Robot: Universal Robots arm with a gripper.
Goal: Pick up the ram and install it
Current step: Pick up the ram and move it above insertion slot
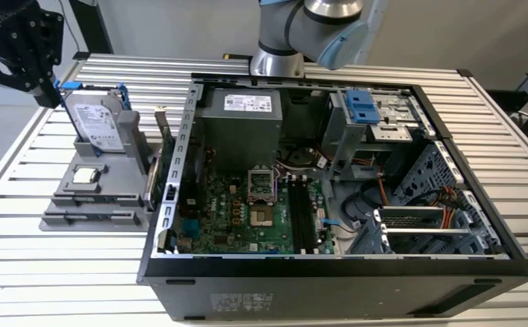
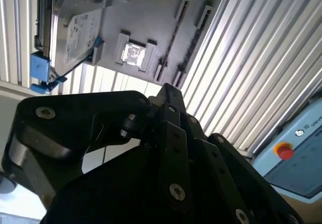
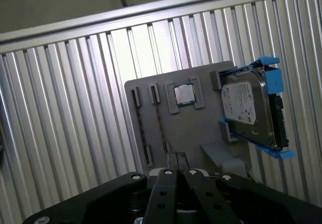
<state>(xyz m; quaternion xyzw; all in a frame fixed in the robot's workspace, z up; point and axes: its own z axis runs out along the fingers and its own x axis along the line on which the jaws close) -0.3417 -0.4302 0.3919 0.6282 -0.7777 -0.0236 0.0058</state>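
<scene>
Standing seemingly edgewise, ram [image 3: 160, 126] sits apart from tool [image 3: 176, 170].

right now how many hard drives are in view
1. The hard drive stands on the grey holder, at the exterior view's left of the computer case; more may be hidden inside it.

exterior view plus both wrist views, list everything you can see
computer case: 1, black, open, on table
motherboard: 1, green, inside case
hard drive: 1, silver in blue frame, upright on holder
processor chip: 1, silver, on holder
ram: count unclear, dark, edge-on in holder slot
holder: 1, grey, exterior view's left of case
table: 1, silver slats, under everything
gripper: 1, black, above holder
arm: 1, grey and blue, beyond case
</scene>
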